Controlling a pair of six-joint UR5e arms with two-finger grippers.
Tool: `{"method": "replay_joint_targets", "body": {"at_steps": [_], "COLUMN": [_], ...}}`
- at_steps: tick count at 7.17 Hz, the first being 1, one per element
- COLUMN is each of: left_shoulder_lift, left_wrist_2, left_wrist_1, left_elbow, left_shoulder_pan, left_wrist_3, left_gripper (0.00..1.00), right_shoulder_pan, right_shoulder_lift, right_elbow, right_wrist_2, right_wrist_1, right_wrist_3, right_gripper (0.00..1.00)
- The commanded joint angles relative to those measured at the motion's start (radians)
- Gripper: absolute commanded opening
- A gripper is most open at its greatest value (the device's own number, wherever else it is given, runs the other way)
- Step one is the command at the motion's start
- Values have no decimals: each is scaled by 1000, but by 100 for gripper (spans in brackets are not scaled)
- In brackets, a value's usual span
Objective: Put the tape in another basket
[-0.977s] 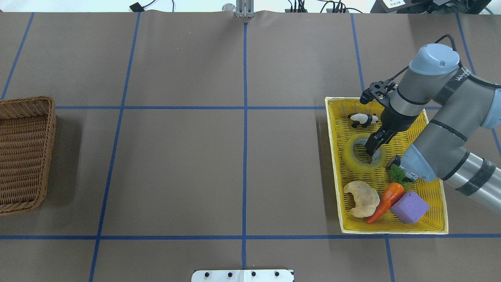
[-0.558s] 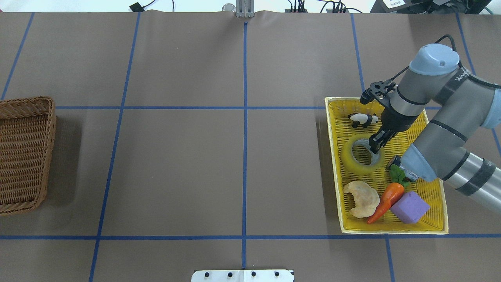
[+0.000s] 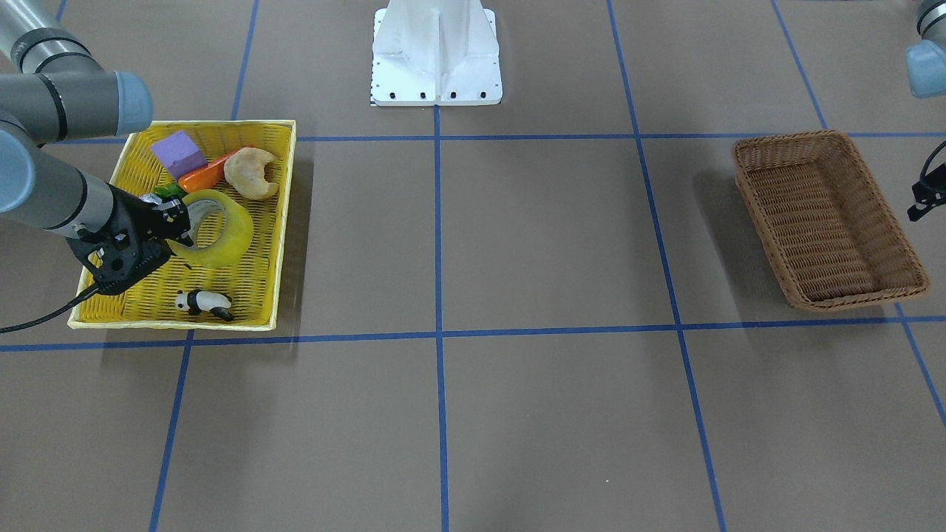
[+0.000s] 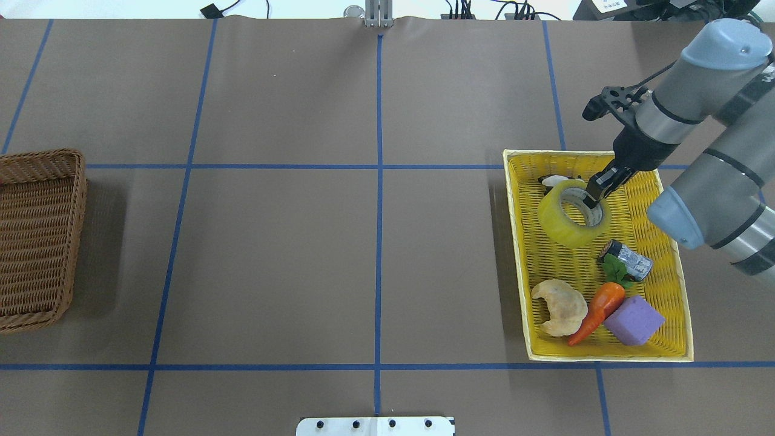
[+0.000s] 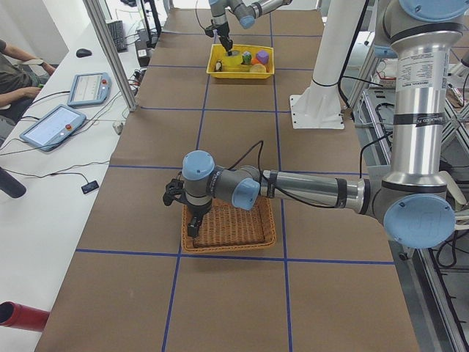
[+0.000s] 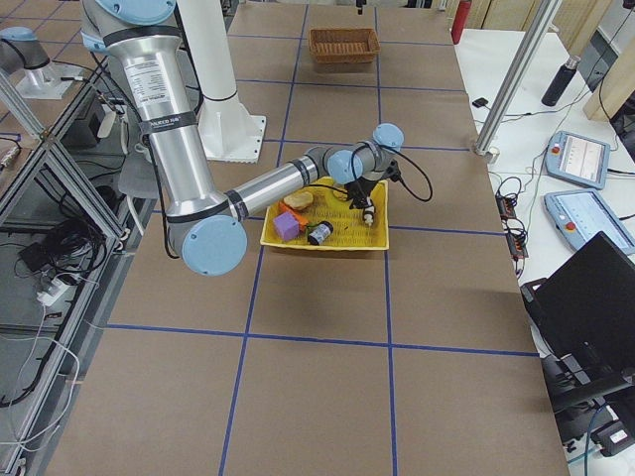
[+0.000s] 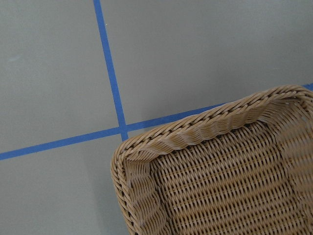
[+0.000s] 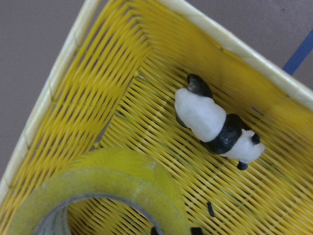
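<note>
Right gripper (image 4: 596, 192) is clamped on the tape (image 4: 566, 218): one finger inside the pale core, the other outside on the yellow wall. The roll hangs tilted from the fingers, over the far half of the yellow tray (image 4: 514, 254), and looks raised off the tray floor. The panda figurine (image 8: 215, 122) lies on the tray floor below and just beyond the roll, close to the tray's far rim. Toward the tray's near end are a silver-black cylinder (image 4: 629, 259), a carrot (image 4: 596, 312) with a green leaf, a purple block (image 4: 634, 321) and a pale bitten pastry (image 4: 560, 306), all apart from the tape. The tray sits on the right part of the worktop. The basket (image 4: 36, 242) is on the left part, well apart from the tape. Left gripper (image 5: 192, 224) hovers over the basket's outer rim; cannot tell whether its fingers are apart or together.
</note>
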Motion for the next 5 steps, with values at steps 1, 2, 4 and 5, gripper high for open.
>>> {"method": "replay_joint_targets", "body": {"at_steps": [1,2,4,5], "left_shoulder_lift": [-1,-1,-1,-3], "left_wrist_2": [-4,-7,-57,-61], "left_wrist_1": [-5,-8,-43,-48], "left_elbow": [-6,-9,3,3], "left_shoulder_pan": [0,0,0,0], "left_wrist_3": [-2,-2,-2,-2], "left_gripper": [98,98,98,98], "right_shoulder_pan": [22,22,20,7], "right_shoulder_lift": [26,52,67,95], "right_elbow": [-5,-8,-11,-14], "right_wrist_2": [159,257,495,549], "right_wrist_1": [0,0,0,0], "right_wrist_3": [8,8,7,5], "right_gripper": [0,0,0,0]}}
